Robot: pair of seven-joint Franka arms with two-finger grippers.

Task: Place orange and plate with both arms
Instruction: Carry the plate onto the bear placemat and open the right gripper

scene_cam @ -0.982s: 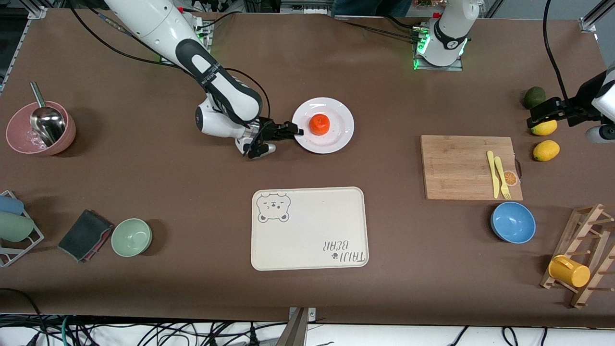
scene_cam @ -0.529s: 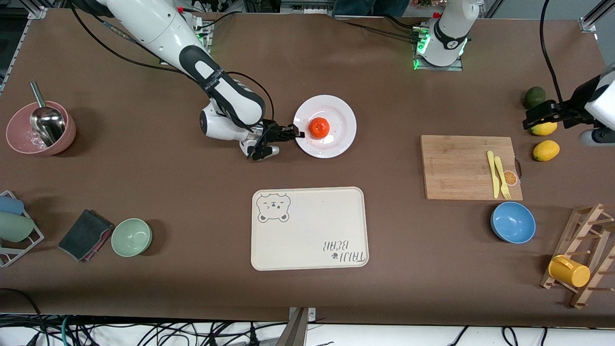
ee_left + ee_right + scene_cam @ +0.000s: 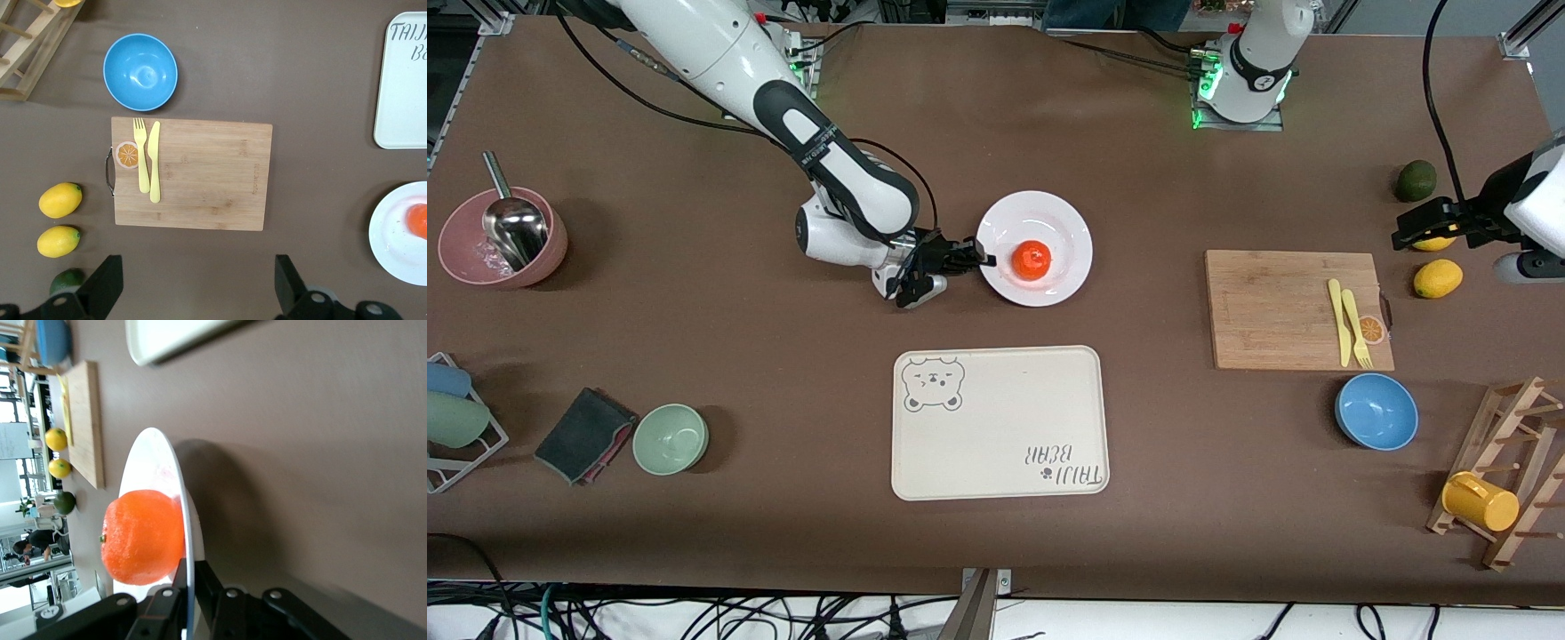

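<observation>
1. Black fingers [image 3: 200,583] of the right gripper [image 3: 980,260] were clamped on the rim of the plate [image 3: 1060,229], one above the rim and one below it; the right wrist view cut them off at its edge, but much of their length showed.

2. White and glossy, the plate appeared edge-on in the right wrist view, raised off the brown table [image 3: 694,356] with its shadow on the cloth beneath.

3. On the plate sat the orange [image 3: 1032,260], near the middle. In the left wrist view the frame edge cut off both fruit and plate.

4. Nearer the front camera than the plate lay the cream bear-print tray [image 3: 996,444], apart from it.

5. Out at the left arm's end of the table, the left gripper [image 3: 1409,229] hung over a lemon [image 3: 1434,242] and hid most of it. Its two fingers [image 3: 107,283] stood wide apart, holding nothing.

6. Close by lay a second lemon [image 3: 1438,278] and a dark green fruit [image 3: 1416,180]; the second lemon lay just beside the cutting board [image 3: 1280,311].

7. On the board rested a yellow knife [image 3: 1336,320] and fork [image 3: 1355,329].
</observation>
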